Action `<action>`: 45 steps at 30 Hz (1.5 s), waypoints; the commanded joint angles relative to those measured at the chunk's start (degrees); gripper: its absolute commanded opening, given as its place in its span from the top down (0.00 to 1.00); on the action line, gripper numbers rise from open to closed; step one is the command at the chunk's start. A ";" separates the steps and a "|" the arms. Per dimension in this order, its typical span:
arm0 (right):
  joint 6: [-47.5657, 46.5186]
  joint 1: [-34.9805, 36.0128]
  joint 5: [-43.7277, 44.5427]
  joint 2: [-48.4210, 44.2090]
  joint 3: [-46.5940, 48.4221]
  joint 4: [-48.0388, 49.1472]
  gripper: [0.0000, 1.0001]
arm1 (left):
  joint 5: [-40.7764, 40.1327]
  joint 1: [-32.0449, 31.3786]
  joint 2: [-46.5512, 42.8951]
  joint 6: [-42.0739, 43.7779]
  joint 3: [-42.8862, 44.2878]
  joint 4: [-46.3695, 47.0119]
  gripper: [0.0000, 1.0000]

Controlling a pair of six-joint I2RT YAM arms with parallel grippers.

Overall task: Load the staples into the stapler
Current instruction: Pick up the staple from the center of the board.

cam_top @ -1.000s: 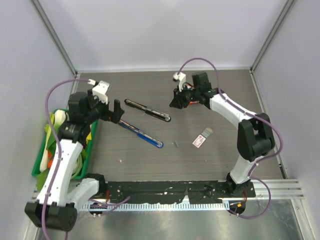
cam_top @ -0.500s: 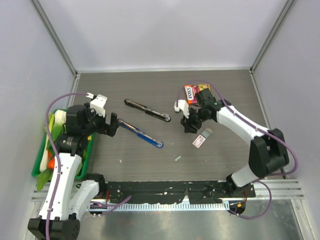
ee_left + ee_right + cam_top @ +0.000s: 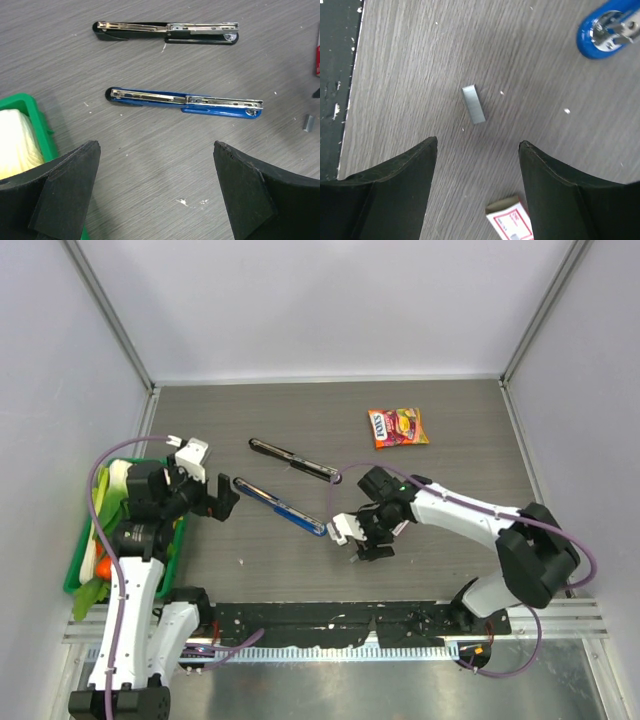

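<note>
The black stapler [image 3: 295,460] [image 3: 165,32] lies opened out flat at mid-table, its metal channel facing up. A short grey strip of staples [image 3: 473,104] [image 3: 308,123] rests on the table just beyond my right gripper [image 3: 478,141] [image 3: 365,540], which hangs open above it with nothing between its fingers. The white-and-red staple box [image 3: 512,220] lies beneath that gripper; in the top view the arm partly hides both strip and box. My left gripper [image 3: 156,144] [image 3: 222,502] is open and empty, on the near-left side of both staplers.
A blue stapler [image 3: 280,505] [image 3: 185,100] lies opened flat between the black one and the arms, its tip [image 3: 610,27] close to the right gripper. An orange snack bag [image 3: 398,427] lies at the back right. A green basket [image 3: 75,575] [image 3: 22,102] stands at the left edge.
The right arm has swung from the back of the table down to the near middle, and its jaws have opened. The snack bag now lies uncovered. The left arm has drawn back slightly.
</note>
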 commanded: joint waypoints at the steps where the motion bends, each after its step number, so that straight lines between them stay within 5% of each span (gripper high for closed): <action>1: -1.97 1.46 2.30 3.36 0.55 5.19 0.28 | 4.15 0.55 -0.98 -0.74 -0.94 2.85 0.00; 34: -3.64 5.23 2.12 5.57 -5.52 10.90 0.54 | 5.11 0.90 0.34 -2.23 -1.82 4.43 0.00; 45: -3.90 6.47 2.73 6.71 -5.26 10.03 0.78 | 6.87 0.98 0.86 -2.67 -1.65 4.43 0.00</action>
